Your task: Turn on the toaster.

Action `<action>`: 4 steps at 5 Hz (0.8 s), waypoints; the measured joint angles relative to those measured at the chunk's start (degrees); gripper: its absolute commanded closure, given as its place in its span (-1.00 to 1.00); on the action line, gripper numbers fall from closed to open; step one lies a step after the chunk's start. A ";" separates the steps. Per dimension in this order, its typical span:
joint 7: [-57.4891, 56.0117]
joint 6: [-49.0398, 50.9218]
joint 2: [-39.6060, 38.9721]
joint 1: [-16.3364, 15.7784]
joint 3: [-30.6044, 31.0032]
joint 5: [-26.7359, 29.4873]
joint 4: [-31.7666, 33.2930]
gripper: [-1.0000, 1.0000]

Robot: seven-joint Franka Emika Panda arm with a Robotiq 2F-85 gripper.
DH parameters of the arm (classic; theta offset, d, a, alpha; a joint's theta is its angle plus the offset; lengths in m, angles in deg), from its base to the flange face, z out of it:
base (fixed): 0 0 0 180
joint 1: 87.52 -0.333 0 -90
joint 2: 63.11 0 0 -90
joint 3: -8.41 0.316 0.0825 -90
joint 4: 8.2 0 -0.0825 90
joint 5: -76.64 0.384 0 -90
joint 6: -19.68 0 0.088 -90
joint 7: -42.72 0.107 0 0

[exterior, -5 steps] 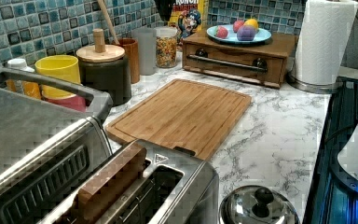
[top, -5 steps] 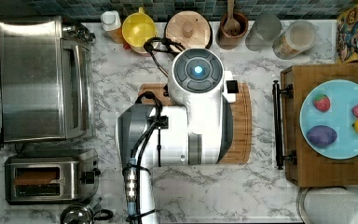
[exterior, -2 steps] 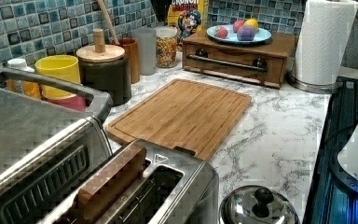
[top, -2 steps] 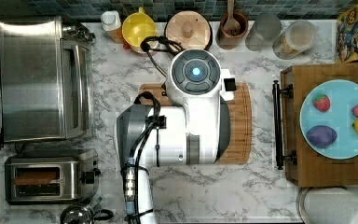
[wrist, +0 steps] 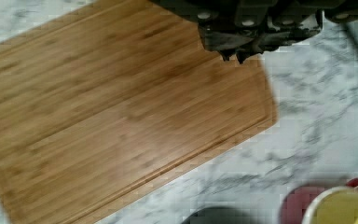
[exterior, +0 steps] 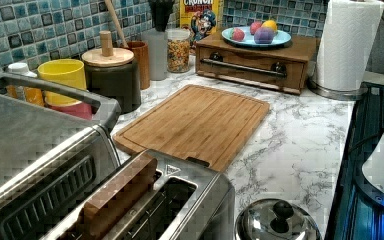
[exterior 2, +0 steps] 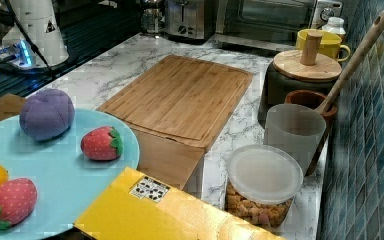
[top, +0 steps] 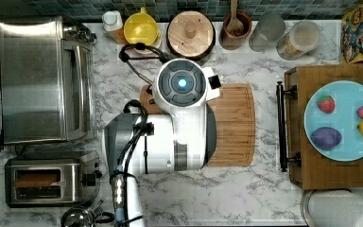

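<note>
The toaster (top: 52, 182) stands at a corner of the marble tabletop (top: 246, 189), beside the larger toaster oven (top: 45, 80). The left view looks down into its slots, one holding a brown slice (exterior: 117, 197); the right view shows its silver end panel with the lever (exterior 2: 183, 15). In the top view the white arm (top: 179, 118) covers much of the cutting board (top: 234, 123). The wrist view shows the gripper (wrist: 235, 55) above that board, its fingertips drawn together. A cereal box (exterior: 200, 20) reads "CRUNCH".
</note>
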State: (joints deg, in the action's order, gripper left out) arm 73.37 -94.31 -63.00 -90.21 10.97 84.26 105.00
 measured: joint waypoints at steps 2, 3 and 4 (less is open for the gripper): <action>-2.38 -4.29 1.37 -1.39 5.28 2.36 6.99 1.00; -3.79 -4.27 3.27 -4.20 6.12 6.18 11.69 1.00; -7.15 -5.30 7.23 -5.76 8.42 9.27 16.95 1.00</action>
State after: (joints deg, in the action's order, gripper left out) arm 66.22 -99.61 -55.76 -95.97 19.39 93.54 121.95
